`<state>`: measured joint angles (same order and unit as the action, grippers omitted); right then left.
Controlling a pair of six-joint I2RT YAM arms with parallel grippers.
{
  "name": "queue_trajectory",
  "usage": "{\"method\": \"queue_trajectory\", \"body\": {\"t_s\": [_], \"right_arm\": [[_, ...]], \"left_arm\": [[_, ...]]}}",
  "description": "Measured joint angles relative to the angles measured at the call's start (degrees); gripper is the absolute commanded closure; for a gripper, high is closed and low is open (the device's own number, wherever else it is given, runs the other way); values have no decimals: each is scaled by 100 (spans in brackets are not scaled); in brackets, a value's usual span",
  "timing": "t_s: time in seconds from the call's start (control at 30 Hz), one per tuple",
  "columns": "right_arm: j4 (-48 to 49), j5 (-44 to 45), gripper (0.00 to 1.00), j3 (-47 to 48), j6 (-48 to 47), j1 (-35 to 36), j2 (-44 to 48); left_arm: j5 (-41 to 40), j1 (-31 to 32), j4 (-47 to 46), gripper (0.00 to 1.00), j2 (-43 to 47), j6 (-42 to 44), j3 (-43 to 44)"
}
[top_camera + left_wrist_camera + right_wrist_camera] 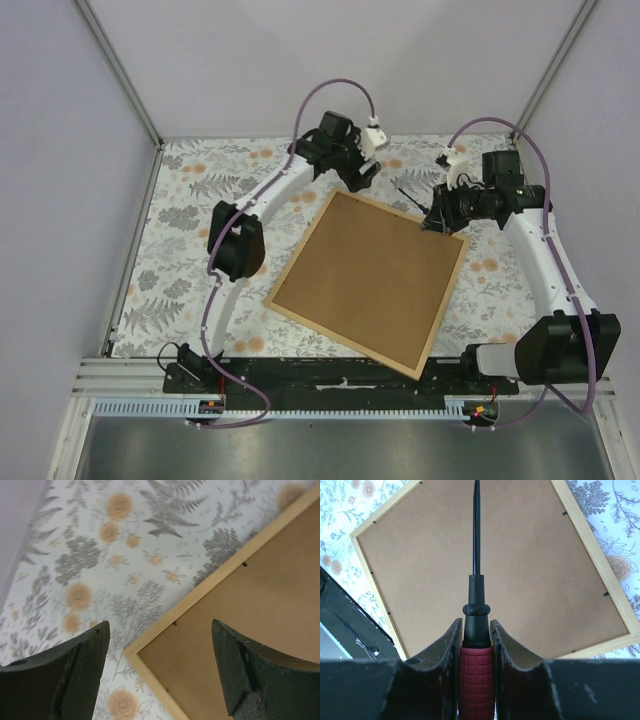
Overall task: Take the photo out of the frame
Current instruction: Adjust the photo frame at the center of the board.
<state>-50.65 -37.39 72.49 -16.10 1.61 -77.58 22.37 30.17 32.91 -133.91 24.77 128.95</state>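
Observation:
The frame (370, 280) lies face down on the floral cloth, its brown back board up inside thin tan strips. The photo is hidden beneath that board. My left gripper (360, 176) hovers over the frame's far corner (131, 652); in the left wrist view this gripper (160, 625) is open, with nothing between its fingers. My right gripper (437, 218) is at the frame's right corner, shut on a screwdriver (476, 680) with a red handle. The black shaft (476, 530) of the screwdriver points out over the back board (535, 580).
Small black tabs (244, 564) (606, 594) sit along the frame's inner edge. The floral tablecloth (190, 200) surrounds the frame. Grey walls and metal posts (115, 70) close in the left, back and right. The arm bases and a rail (330, 385) run along the near edge.

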Motion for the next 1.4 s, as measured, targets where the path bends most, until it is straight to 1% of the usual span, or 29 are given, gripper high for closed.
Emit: {"method": "queue_trajectory", "body": {"t_s": [0.1, 0.17, 0.27, 0.4, 0.63, 0.8, 1.07, 1.2, 1.3, 1.4], "right_arm": [[2, -39, 100, -81, -7, -153, 236], [13, -66, 100, -129, -9, -293, 332], [22, -122, 100, -210, -31, -428, 374], [15, -195, 100, -275, -55, -570, 485], [24, -420, 100, -282, -111, -752, 898], [31, -457, 100, -315, -114, -828, 905], [39, -533, 100, -358, -114, -870, 907], [39, -597, 100, -361, -109, -885, 907], [42, -662, 100, -367, -107, -885, 907], [42, -706, 100, -376, -103, -885, 907]], "left_arm": [[-199, 413, 142, 12, -337, 876, 0], [-289, 516, 240, 12, -546, 1322, -2], [-459, 481, 389, 11, -811, 1912, -2], [-706, 361, 424, 10, -986, 2402, -2], [-922, 317, 293, 6, -1158, 2702, 203], [-1062, 317, 240, 8, -1287, 2850, 396], [-1633, 219, 96, 13, -1357, 2909, 431], [-1884, -111, -127, 17, -1141, 2905, -4], [-2041, -522, -190, 21, -822, 2813, -542], [-2288, -925, -133, 24, -437, 2645, -1143]]}}
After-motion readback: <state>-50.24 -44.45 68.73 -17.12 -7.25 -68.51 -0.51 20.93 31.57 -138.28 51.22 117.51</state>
